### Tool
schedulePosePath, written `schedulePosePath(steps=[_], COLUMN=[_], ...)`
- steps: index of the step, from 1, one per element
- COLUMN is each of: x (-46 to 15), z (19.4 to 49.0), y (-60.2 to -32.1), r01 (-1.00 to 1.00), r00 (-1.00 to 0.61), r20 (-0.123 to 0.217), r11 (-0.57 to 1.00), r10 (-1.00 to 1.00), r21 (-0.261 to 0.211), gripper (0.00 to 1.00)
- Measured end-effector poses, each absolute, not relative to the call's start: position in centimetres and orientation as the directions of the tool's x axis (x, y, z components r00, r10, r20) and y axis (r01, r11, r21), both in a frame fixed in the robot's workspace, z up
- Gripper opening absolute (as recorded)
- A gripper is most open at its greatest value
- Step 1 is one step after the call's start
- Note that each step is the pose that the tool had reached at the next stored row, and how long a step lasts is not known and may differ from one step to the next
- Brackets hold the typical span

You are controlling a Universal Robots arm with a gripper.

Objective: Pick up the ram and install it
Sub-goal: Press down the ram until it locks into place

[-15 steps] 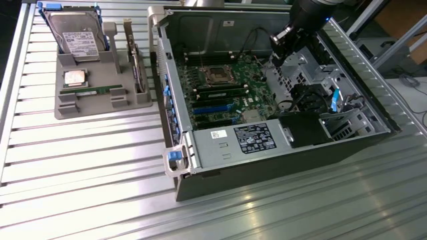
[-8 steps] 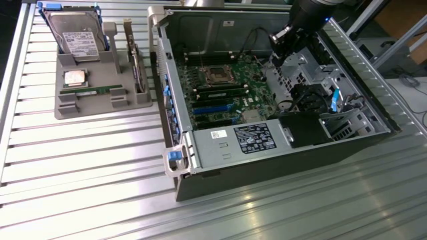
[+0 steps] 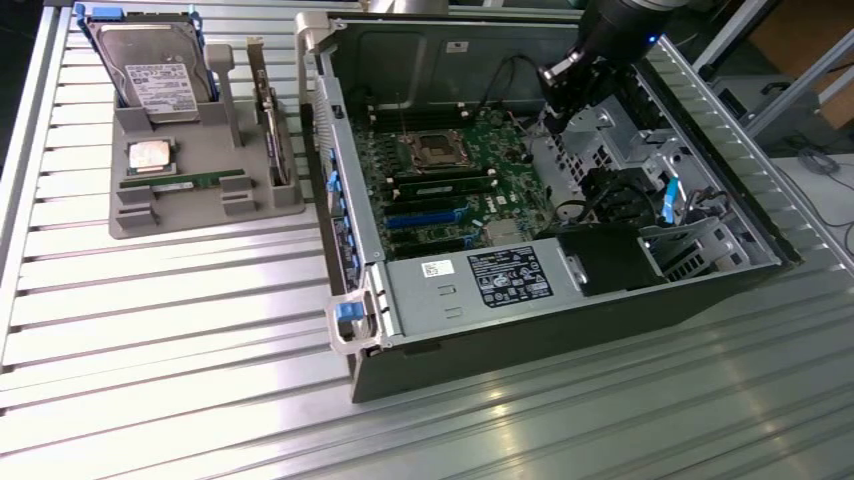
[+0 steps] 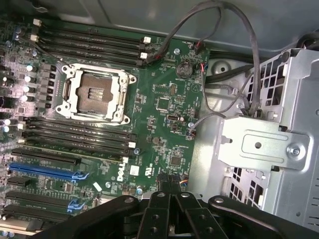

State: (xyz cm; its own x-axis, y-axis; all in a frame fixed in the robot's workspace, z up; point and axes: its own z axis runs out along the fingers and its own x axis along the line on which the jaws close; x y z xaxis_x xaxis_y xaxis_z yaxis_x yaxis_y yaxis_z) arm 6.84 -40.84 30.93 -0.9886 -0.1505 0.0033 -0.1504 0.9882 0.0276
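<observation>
closest to my wrist camera sits the tool (image 4: 167, 209), its black fingers pressed together with nothing between them, hanging over the motherboard (image 4: 164, 99) inside the open computer case (image 3: 400, 330). in the exterior view the tool (image 3: 558, 90) hangs at about one o'clock from the middle of the case, well apart from the parts tray.

working left to right across the exterior view: the grey tray (image 3: 134, 215) rests on the slatted bench (image 3: 187, 330) at about nine o'clock from the case. the hard drive (image 3: 154, 70) stands upright at the tray's back, the silver processor chip (image 3: 150, 155) lies below it, and the ram (image 3: 180, 181) stands on its long edge in the holders just beneath that chip, toward the tray's front edge. it is untouched. another board (image 3: 271, 135) stands on edge at the tray's three o'clock side.

my read on the ram: light, thin and stiff, but fragile, with chips on the faces and contacts along one long edge. i'd take it by the two long edges near the middle, never squeezing the chip faces, and keep it square so it doesn't twist.

on the motherboard, the cpu socket (image 4: 94, 94) sits open, with long dark memory slots (image 4: 75, 137) running beside it; one slot in the exterior view seems to carry a stick (image 3: 441, 186) already, though i can't be certain.
</observation>
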Motion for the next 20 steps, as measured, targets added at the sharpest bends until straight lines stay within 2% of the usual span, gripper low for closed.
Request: schedulePosePath(steps=[20], x=[6.84], z=[30.84], y=[-40.84], r01=[-0.004], r00=[-1.0], r20=[0.003], r11=[1.0], r10=[-0.004], r21=[0.026], gripper=[0.1])
